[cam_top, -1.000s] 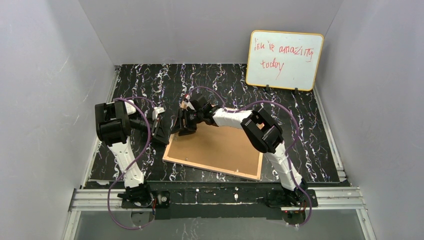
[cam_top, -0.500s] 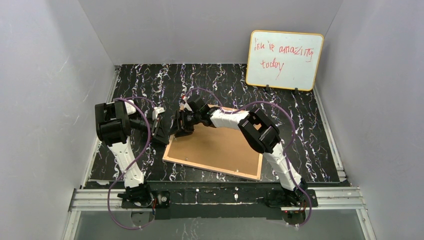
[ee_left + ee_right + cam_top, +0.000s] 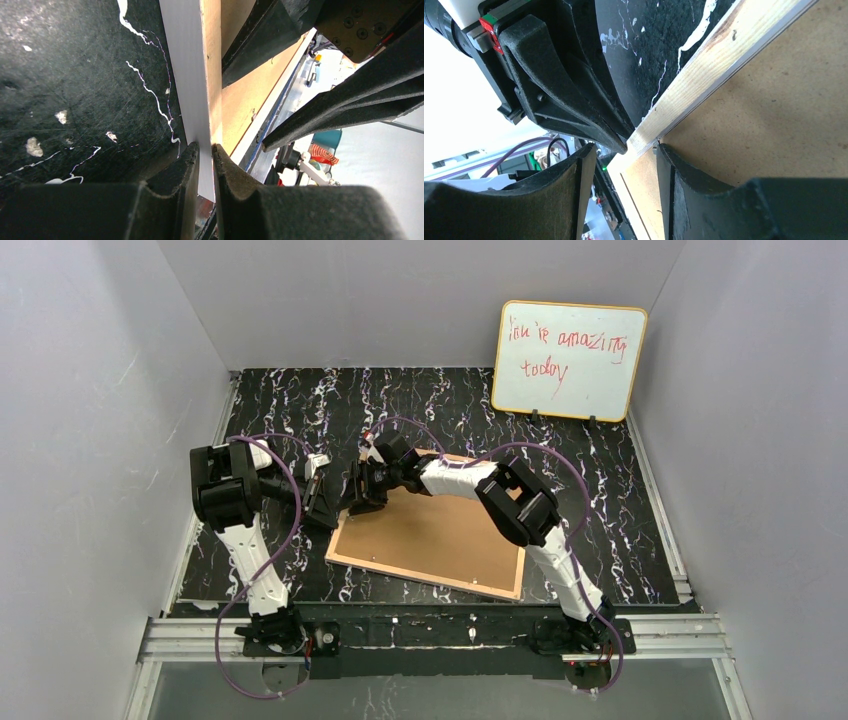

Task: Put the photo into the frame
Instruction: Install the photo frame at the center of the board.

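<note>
Two grippers at the frame's (image 3: 187,75) left edge: left gripper (image 3: 206,150) clamps the rim; right gripper (image 3: 626,152), half open, straddles it, holding nothing. Next, I judge, I must free the backing board (image 3: 440,535).

The frame (image 3: 430,540) lies back up, so its front and pane are out of sight beneath it — whether the photo sits inside cannot be told. From above, the frame's far left corner is covered by the right gripper (image 3: 362,495), and the right arm (image 3: 470,480) crosses its far edge. Both wrist views cut the frame off; the background beyond it is washed out.
</note>
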